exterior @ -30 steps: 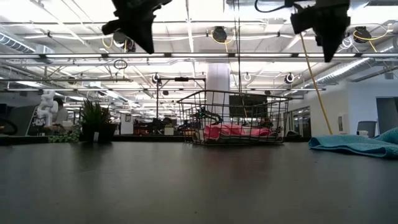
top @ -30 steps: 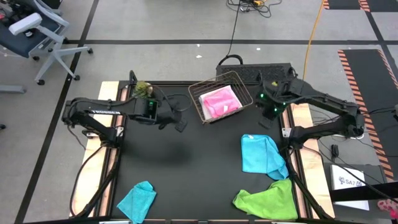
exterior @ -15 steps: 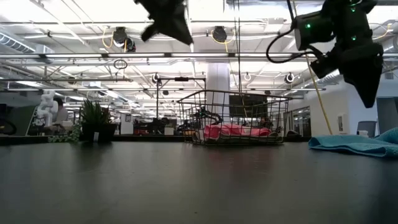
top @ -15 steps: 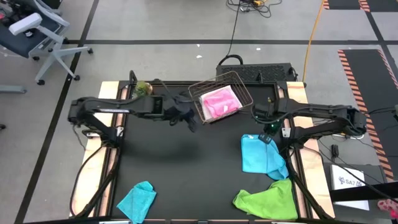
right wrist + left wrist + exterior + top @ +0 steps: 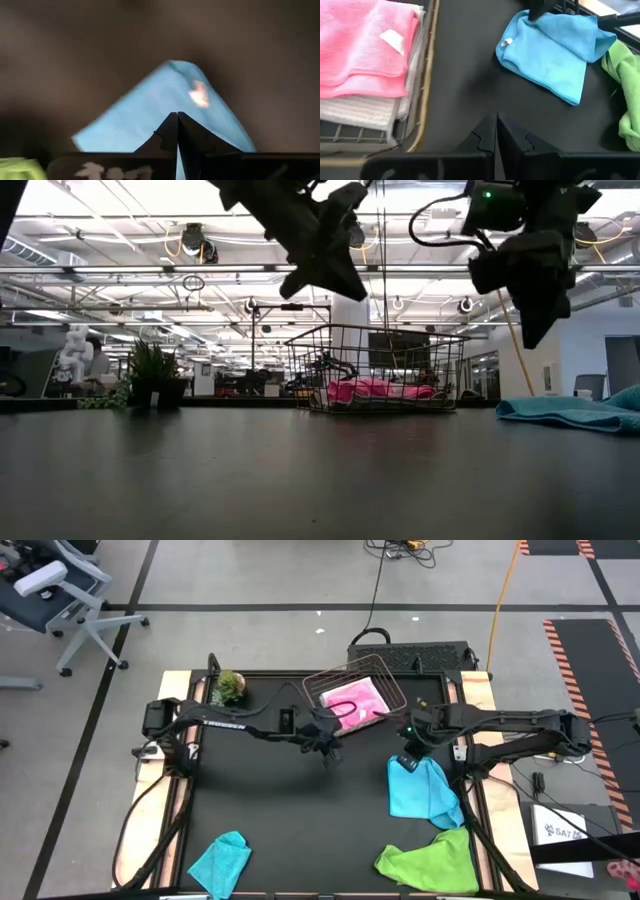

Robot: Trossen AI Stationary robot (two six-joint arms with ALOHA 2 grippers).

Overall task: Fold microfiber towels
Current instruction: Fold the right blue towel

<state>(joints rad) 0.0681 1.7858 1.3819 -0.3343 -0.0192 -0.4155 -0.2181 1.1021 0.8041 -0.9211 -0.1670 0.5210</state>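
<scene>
A sky blue towel [image 5: 421,787] lies crumpled at the table's right; it also shows in the left wrist view [image 5: 555,50] and the right wrist view [image 5: 165,110]. A lime green towel [image 5: 430,862] lies near the front right, a teal towel [image 5: 220,860] at the front left. A hot pink towel [image 5: 352,702] lies folded on a white one [image 5: 355,112] in the wire basket [image 5: 383,680]. My left gripper [image 5: 496,131] is shut, above the table beside the basket. My right gripper [image 5: 177,129] is shut, above the blue towel's far corner.
A small green plant [image 5: 229,686] stands at the table's far left corner. The wire basket stands at the far middle. Bare black mat [image 5: 290,810] lies in the middle of the table.
My left gripper has gone toward the table's right edge, from near the plant to beside the basket. My right gripper has swung from beside the basket toward the near edge and down, to above the blue towel's far corner. The towels have stayed put.
</scene>
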